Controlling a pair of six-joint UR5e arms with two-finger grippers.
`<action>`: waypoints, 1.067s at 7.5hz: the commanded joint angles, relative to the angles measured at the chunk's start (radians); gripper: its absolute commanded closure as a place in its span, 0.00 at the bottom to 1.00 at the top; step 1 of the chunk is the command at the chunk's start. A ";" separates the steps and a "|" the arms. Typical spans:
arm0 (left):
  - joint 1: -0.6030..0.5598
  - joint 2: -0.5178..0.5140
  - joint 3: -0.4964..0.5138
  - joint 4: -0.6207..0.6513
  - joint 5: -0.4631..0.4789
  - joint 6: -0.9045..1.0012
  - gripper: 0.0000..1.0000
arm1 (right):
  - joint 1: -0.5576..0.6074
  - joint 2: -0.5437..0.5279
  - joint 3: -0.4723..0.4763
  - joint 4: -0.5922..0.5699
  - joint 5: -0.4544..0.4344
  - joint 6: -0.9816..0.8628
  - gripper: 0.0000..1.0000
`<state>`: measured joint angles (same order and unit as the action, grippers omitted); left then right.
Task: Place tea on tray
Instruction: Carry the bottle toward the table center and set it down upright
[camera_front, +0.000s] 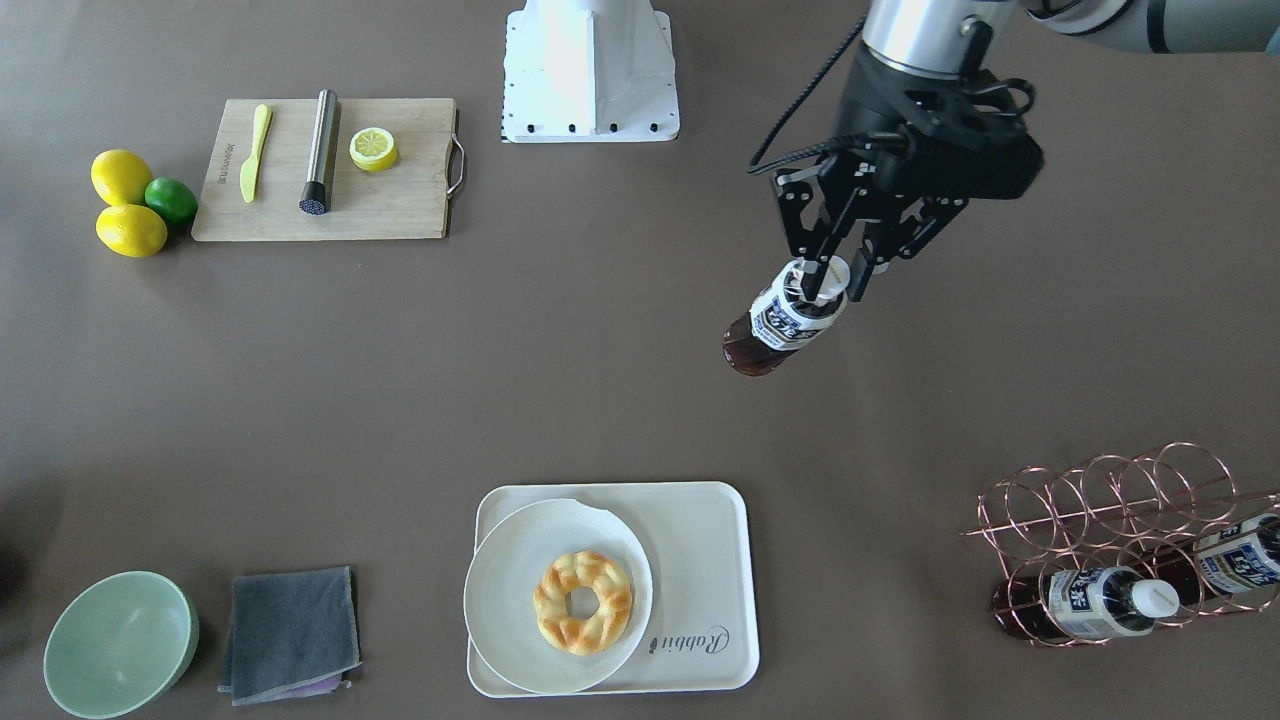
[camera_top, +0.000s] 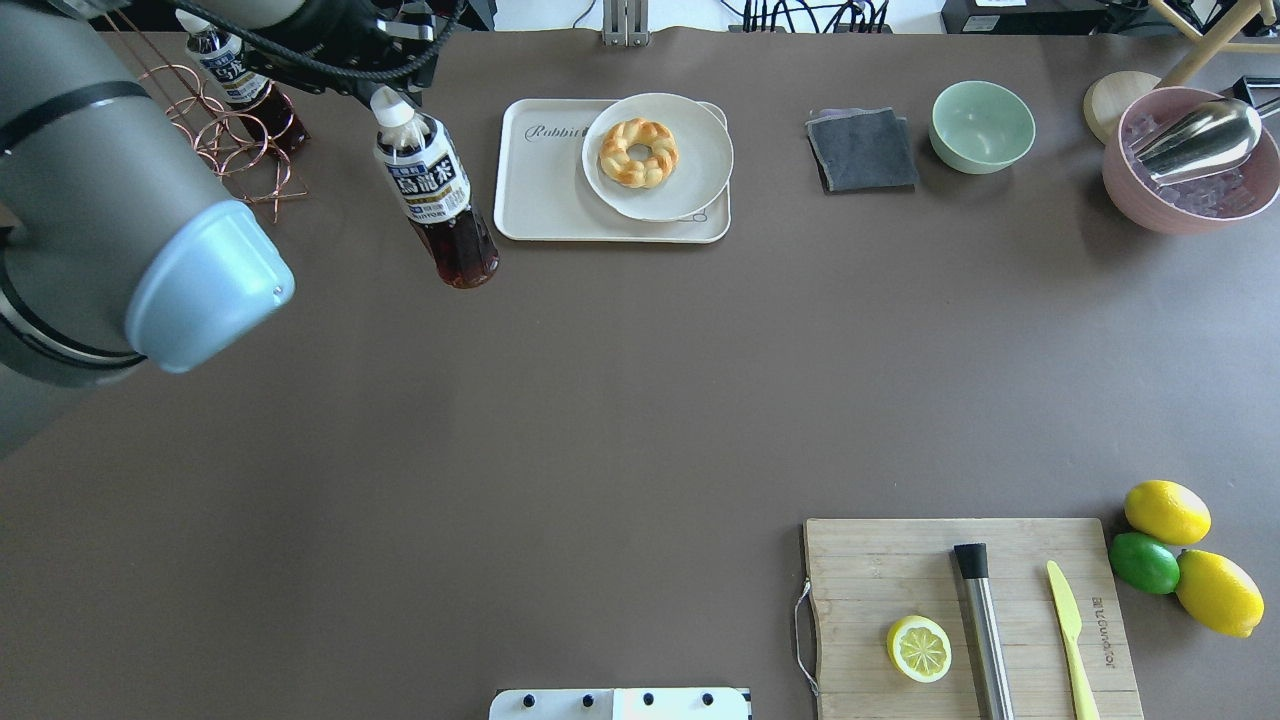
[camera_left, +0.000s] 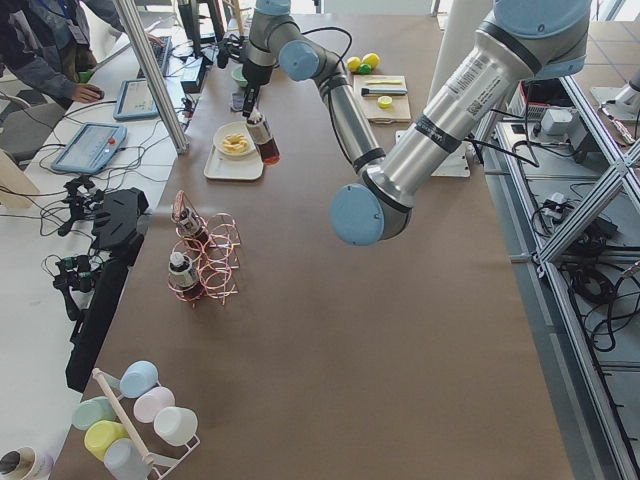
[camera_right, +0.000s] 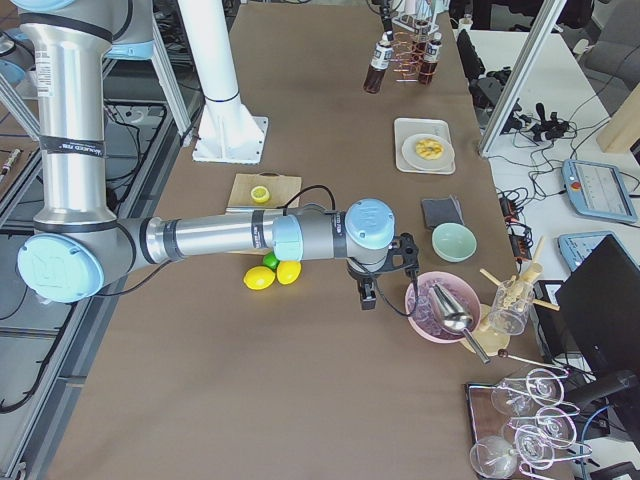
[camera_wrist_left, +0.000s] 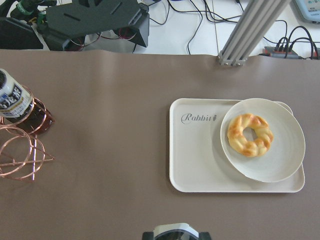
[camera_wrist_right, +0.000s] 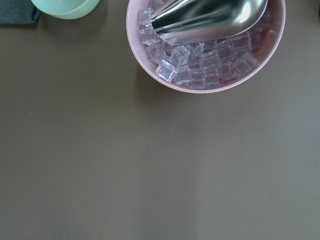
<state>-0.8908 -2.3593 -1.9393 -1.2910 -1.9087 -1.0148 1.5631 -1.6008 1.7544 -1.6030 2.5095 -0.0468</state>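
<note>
Surface: the table is covered with a matte brown sheet, unmarked where it shows.

Left gripper: the fingers are closed on the white cap and neck of the bottle of tea. The bottle is held cap-up over bare table, off the tray.

The tray lies at the operators' edge of the table. A round plate carrying a ring pastry covers one end and overhangs the rim.

A copper wire rack stands near the same edge and holds two more bottles.

Right gripper: it hovers beside a pink bowl of ice. It cannot be told how far its jaws are open.

Room: a white bench runs along the table's operator side. It carries tablets, cables and aluminium posts. A person leans over it.
</note>
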 joint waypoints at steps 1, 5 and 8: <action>0.229 -0.063 0.002 0.032 0.176 -0.178 1.00 | -0.057 0.062 -0.004 0.000 -0.011 0.074 0.00; 0.397 -0.067 0.034 0.029 0.349 -0.209 1.00 | -0.087 0.091 -0.004 0.000 -0.026 0.119 0.00; 0.446 -0.063 0.036 0.024 0.378 -0.240 1.00 | -0.092 0.090 -0.013 0.000 -0.025 0.119 0.00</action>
<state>-0.4689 -2.4237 -1.9041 -1.2638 -1.5499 -1.2280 1.4741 -1.5098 1.7462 -1.6030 2.4836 0.0718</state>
